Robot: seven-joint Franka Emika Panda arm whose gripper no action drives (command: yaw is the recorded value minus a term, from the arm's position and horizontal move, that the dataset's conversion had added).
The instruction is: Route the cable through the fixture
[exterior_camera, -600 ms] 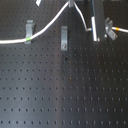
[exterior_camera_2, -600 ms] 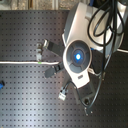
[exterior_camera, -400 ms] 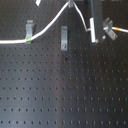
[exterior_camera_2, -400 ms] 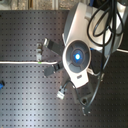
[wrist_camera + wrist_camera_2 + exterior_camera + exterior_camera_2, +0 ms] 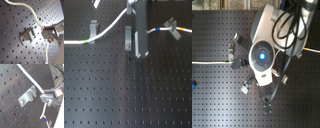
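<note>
The cable (image 5: 106, 31) is a thin white cord. In the first exterior view it comes in from the left, carries a green band, and rises to my gripper (image 5: 139, 52). It then runs on right with blue and orange-yellow bands. The fixture (image 5: 128, 38) is the straight upright grey clip just left of my gripper. Both wrist views show the gripper (image 5: 44, 29) (image 5: 43, 95) shut on the cable (image 5: 30, 10) (image 5: 31, 79), right beside the fixture (image 5: 28, 35) (image 5: 27, 96). The cord passes above the clip, not in its slot.
On the black perforated board (image 5: 124, 95), a tilted grey clip (image 5: 94, 31) stands left of the fixture and a forked diagonal clip (image 5: 170, 25) right, under the cord. In the second exterior view the white arm body (image 5: 262, 52) hides the gripper and its black hoses (image 5: 292, 25) loop above.
My gripper has moved left in the first exterior view, carrying the cable a little closer to the fixture. It stays shut.
</note>
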